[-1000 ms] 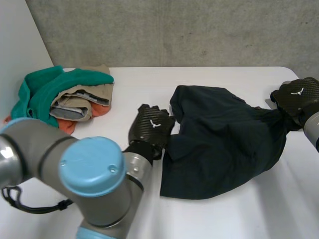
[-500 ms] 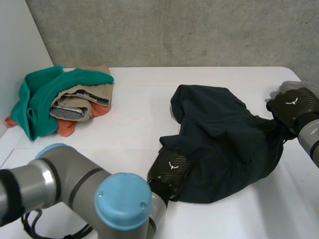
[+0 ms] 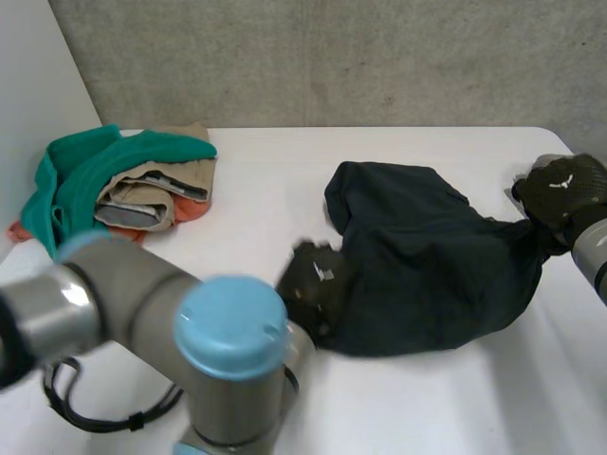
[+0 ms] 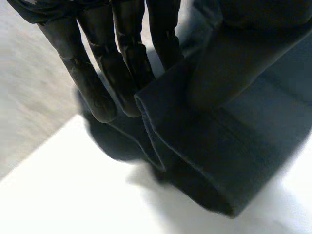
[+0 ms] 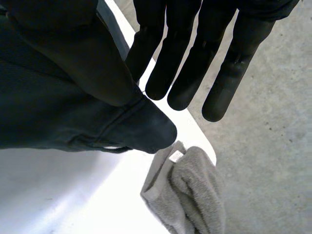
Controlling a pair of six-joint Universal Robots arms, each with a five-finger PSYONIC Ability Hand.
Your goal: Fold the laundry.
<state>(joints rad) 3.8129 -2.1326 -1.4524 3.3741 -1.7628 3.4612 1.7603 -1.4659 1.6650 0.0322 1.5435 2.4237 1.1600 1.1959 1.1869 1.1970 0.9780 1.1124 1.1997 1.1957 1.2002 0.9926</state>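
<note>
A dark garment (image 3: 427, 256) is heaped on the white counter (image 3: 266, 180). Its near left hem is pinched between the thumb and straight fingers of the left hand (image 3: 313, 284). Its far right corner is gripped likewise by the right hand (image 3: 561, 190). A pile of clothes (image 3: 123, 185) is seen well to the garment's left, and a grey towel (image 5: 190, 190) just past its right corner.

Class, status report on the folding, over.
Left robot hand pinching dark garment edge. Right robot hand pinching its corner. Garment rumpled between them. Clothes pile apart.
</note>
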